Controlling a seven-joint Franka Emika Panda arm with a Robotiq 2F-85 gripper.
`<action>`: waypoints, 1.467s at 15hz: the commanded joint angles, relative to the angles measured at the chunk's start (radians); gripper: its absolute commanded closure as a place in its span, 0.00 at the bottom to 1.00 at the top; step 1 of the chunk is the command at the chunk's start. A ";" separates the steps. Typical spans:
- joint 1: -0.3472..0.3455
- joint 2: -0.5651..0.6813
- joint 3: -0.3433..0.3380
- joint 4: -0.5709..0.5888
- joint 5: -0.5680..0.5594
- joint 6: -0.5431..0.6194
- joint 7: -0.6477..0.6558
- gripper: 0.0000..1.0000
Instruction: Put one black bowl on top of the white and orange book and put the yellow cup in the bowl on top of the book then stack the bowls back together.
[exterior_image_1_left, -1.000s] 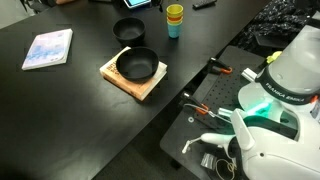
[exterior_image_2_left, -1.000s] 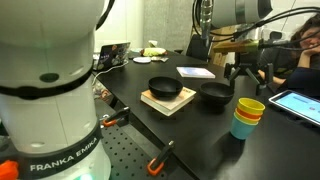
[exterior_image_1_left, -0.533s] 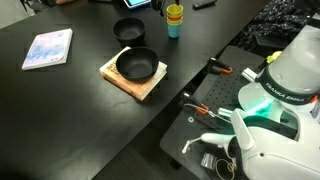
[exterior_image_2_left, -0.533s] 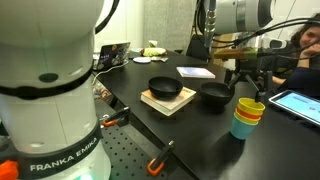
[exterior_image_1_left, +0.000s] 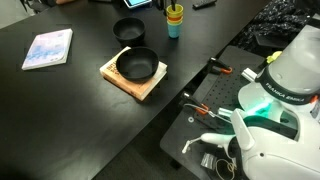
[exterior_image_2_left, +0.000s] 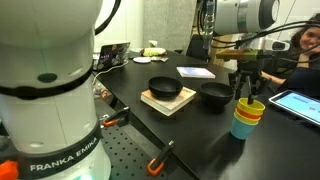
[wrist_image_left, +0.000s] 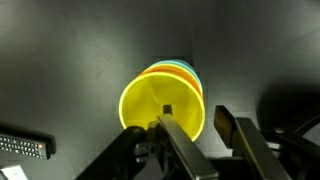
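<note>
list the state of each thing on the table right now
bowl on the book: upright, empty
second bowl: upright, empty, off the book
white and orange book: flat, closed
yellow cup: upright, empty, nested in orange cup
gripper: open, one finger inside yellow cup

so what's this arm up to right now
The robot arm hangs over the yellow cup, which tops a stack of three other cups. Its jaws are open and appear to straddle the cup's rim, not yet closed on it. One black bowl already sits on the book; the second bowl rests on the table nearby.
</note>
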 joint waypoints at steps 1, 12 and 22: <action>-0.003 0.004 -0.008 0.022 0.023 -0.009 -0.020 0.79; 0.015 -0.057 0.000 0.045 0.014 -0.052 -0.016 0.97; 0.059 -0.216 0.093 0.046 0.014 -0.160 -0.097 0.98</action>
